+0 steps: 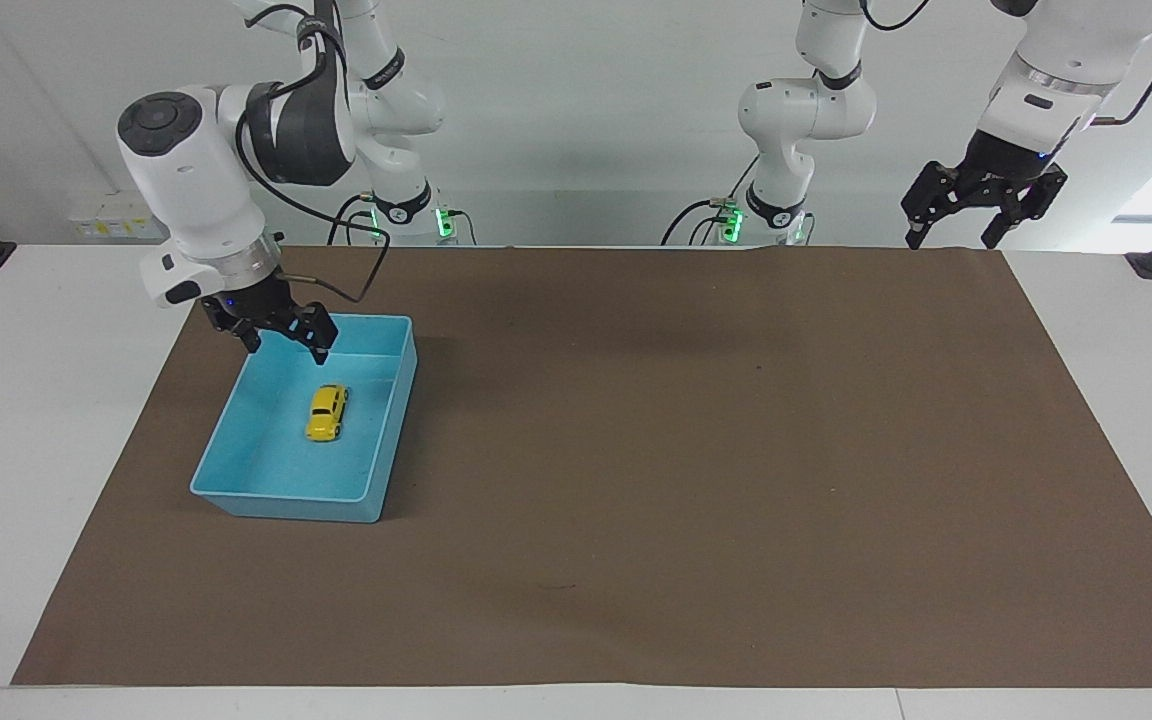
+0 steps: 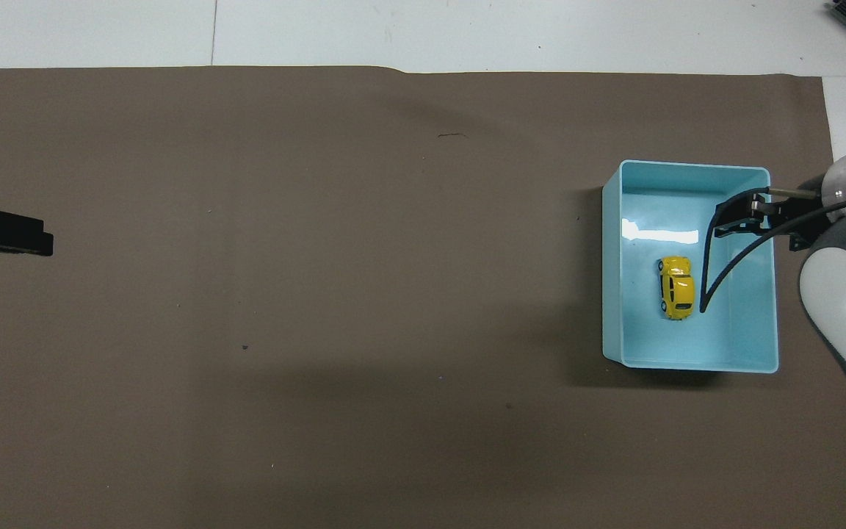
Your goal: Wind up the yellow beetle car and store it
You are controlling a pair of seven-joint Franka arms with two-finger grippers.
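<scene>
The yellow beetle car lies on its wheels on the floor of the blue bin, touched by nothing. My right gripper hangs open and empty above the bin's rim, raised clear of the car. A black cable loops from its wrist across the bin in the overhead view. My left gripper waits open and empty, high over the mat's edge at the left arm's end of the table.
A brown mat covers most of the white table. The bin stands on it toward the right arm's end. Both arm bases stand along the table's robot end.
</scene>
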